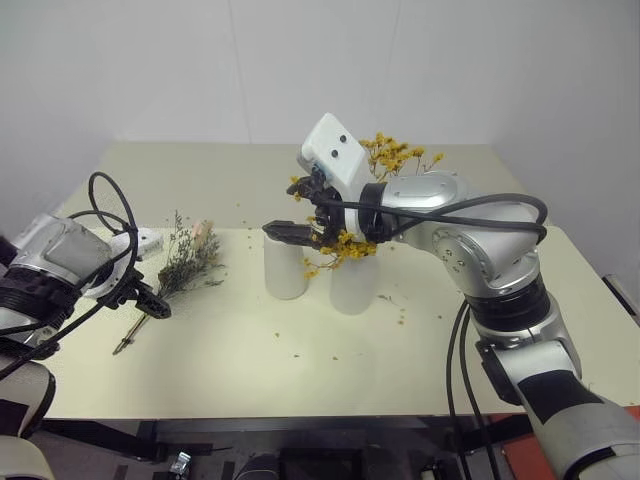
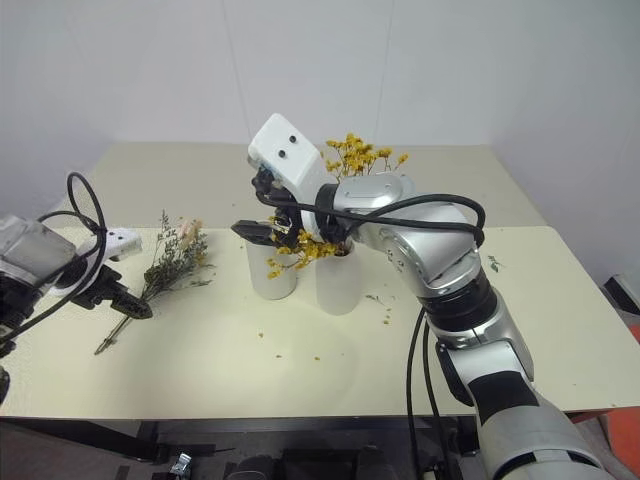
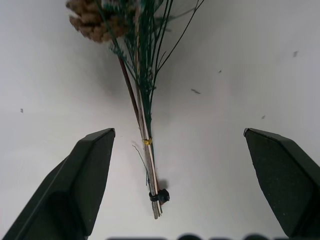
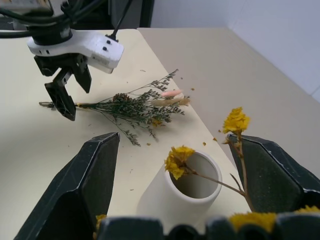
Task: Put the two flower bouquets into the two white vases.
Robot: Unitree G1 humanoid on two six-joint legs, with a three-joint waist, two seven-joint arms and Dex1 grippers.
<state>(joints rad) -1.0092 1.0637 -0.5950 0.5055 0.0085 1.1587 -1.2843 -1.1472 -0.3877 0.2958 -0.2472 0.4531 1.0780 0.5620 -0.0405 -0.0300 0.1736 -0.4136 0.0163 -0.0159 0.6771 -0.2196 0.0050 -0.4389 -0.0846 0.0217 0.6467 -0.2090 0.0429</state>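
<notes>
The grey-green bouquet [image 1: 187,260] lies flat on the table, plume end towards the vases. My left gripper [image 3: 178,132] hangs open over its bound stem ends [image 3: 151,170], one finger on each side, not touching. Two white vases stand side by side mid-table. The left vase [image 4: 175,197] has a wide mouth and is empty. The right vase [image 1: 352,285] has its mouth hidden behind my right wrist. The yellow bouquet [image 1: 396,154] rises from behind that wrist and seems to stand in the right vase. My right gripper [image 1: 290,232] hovers open above the left vase, holding nothing.
Small petal crumbs [image 1: 400,320] are scattered on the cream table [image 1: 300,370] around the vases. A seam [image 1: 240,229] runs between the front table and the one behind. The table's front edge is close below my arms.
</notes>
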